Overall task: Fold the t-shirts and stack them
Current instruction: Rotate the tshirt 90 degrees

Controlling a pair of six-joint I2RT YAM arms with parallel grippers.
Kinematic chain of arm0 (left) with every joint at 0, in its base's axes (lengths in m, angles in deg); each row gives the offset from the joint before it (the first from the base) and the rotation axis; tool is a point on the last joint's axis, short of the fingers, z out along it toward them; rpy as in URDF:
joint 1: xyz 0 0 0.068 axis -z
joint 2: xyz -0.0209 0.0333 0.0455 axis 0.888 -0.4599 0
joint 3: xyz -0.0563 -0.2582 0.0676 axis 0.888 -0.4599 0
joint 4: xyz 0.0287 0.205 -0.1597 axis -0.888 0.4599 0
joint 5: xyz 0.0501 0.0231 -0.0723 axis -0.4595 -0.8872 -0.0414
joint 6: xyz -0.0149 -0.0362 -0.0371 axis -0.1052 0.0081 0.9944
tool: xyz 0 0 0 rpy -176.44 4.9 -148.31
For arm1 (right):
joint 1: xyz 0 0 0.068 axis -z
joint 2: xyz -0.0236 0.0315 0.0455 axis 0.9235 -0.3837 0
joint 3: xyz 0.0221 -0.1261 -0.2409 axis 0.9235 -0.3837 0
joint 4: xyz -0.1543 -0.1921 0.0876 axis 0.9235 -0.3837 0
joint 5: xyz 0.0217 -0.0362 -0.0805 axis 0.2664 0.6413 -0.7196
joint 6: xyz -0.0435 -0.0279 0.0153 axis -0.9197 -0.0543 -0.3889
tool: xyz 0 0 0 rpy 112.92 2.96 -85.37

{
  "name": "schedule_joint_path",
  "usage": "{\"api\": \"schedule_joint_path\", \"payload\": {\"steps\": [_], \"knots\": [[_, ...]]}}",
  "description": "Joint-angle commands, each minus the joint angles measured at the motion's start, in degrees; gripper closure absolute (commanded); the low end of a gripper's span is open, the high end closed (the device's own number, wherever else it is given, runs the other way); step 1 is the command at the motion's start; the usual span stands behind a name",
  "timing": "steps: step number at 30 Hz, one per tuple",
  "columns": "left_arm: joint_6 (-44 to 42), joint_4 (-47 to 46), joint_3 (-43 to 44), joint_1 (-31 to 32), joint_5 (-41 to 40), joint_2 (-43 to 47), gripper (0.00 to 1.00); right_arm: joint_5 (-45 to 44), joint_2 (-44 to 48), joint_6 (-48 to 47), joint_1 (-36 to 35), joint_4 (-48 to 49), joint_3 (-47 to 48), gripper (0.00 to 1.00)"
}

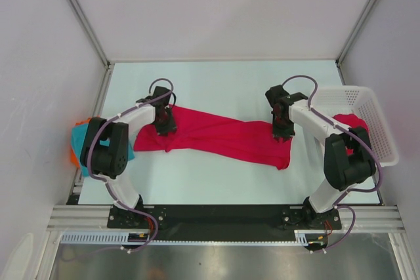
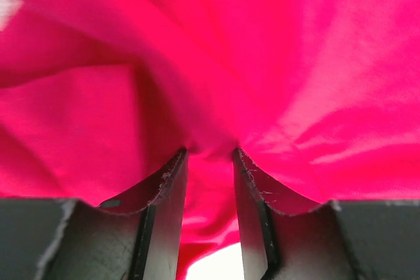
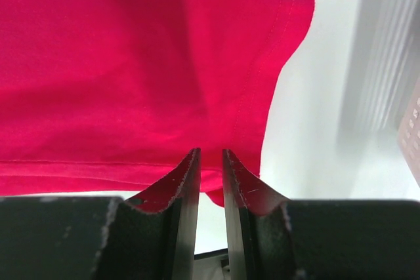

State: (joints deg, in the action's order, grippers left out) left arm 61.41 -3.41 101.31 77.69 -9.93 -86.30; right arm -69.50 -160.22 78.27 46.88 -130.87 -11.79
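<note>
Currently left pincer (image 2: 210,152) is part open and right pincer (image 3: 211,151) nearly shut over the crimson soft-cloth t-shirt (image 1: 223,136) spread between them.

This is a robotics lab test cell, not a home or a shop. A white table (image 1: 216,77) is boxed in on its far, left and right sides by plain white panels (image 1: 216,4) set in aluminium posts (image 1: 79,11). At the table's near edge a black base plate (image 1: 223,214) carries two white-and-black robot arms (image 1: 108,152), trailing purple cables (image 1: 98,137). Just nearer than the plate run aluminium rails with slotted cable ducts (image 1: 92,237). The only everyday goods are props: a crimson t-shirt (image 1: 223,136) on the table, a teal t-shirt (image 1: 79,139) and an orange item at its left edge, and a white mesh basket (image 1: 380,122) with red cloth in it at its right edge.
</note>
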Motion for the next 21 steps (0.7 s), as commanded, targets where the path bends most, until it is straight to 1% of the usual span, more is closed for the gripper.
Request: {"api": "schedule_joint_path", "payload": {"steps": [1, 5, 12, 21], "knots": [[-0.38, 1.07, -2.64, -3.55, -3.55, 3.40, 0.60, -0.51, 0.13, -1.03, 0.87, 0.70, 0.02, 0.75], [-0.38, 1.69, -5.10, -5.22, -5.04, 7.01, 0.60, 0.82, -0.31, -1.20, 0.87, 2.10, -0.77, 0.75], [1.29, 1.52, -10.02, -5.23, -6.45, 12.10, 0.60, 2.31, -1.28, -1.29, 0.52, 4.12, -2.00, 0.75], [3.93, 2.22, -14.59, -5.23, -10.75, 19.84, 0.60, 3.63, -2.60, -1.82, 0.34, 6.06, -2.97, 0.76]]}}
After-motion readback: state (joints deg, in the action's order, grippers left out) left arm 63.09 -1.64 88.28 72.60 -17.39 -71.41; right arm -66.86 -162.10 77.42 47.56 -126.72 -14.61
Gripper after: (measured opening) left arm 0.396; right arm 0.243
